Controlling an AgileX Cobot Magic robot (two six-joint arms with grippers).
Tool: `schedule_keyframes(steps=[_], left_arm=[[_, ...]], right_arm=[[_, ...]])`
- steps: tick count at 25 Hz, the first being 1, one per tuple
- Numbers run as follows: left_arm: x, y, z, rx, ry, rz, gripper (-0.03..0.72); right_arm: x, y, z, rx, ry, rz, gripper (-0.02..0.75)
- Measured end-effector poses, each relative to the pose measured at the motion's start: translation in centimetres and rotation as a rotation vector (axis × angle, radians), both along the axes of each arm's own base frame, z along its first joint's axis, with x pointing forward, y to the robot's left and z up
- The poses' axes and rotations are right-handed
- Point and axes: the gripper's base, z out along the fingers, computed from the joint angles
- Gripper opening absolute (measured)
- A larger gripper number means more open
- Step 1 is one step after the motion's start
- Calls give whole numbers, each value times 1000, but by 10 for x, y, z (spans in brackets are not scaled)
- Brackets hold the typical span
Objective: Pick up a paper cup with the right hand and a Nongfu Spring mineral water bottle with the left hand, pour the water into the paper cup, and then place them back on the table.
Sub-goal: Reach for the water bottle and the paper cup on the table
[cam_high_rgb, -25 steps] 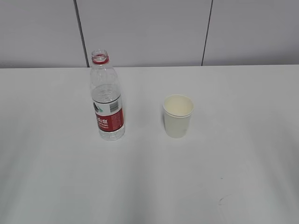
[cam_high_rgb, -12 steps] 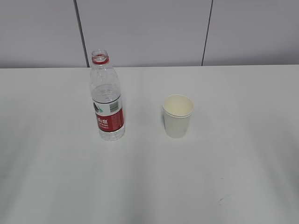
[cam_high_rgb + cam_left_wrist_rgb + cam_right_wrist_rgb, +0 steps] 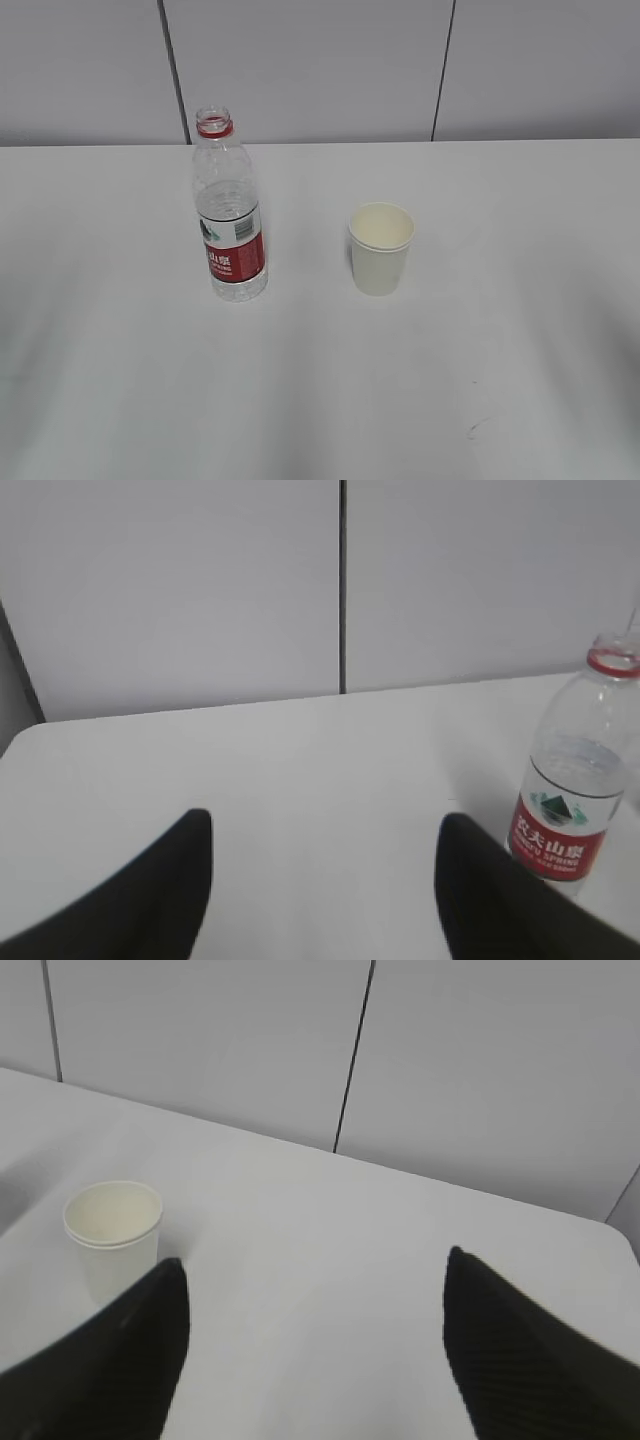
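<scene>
The Nongfu Spring bottle (image 3: 230, 215) stands upright and uncapped on the white table (image 3: 320, 400), left of centre. The cream paper cup (image 3: 381, 248) stands upright to its right, apart from it. Neither arm shows in the exterior view. In the left wrist view my left gripper (image 3: 325, 830) is open and empty, with the bottle (image 3: 572, 780) just beyond its right finger. In the right wrist view my right gripper (image 3: 315, 1275) is open and empty, with the cup (image 3: 111, 1235) beyond its left finger. The bottle holds water in its lower part.
A grey panelled wall (image 3: 320, 70) runs behind the table's far edge. A small dark scuff (image 3: 472, 428) marks the tabletop near the front right.
</scene>
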Motion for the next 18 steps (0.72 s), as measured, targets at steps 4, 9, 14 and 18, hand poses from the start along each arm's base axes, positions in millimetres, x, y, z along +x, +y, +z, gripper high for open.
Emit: schedule_keyframes(steps=[4,9,14,18], left_arm=[[7,-4,-5,17,41,-33,439],[17,-6,-9,20,68,-37,439],[30,-7,-13,0,70,-33,439],[43,-9,-17,-4,71,-30,439]], right_arm=[[19,1,-8,-23,50,-8,590],[39,-1,-15,-33,61,-42,590],[59,-3,-23,19,52,-100,590],[76,1,-29,7,11,-68,590]])
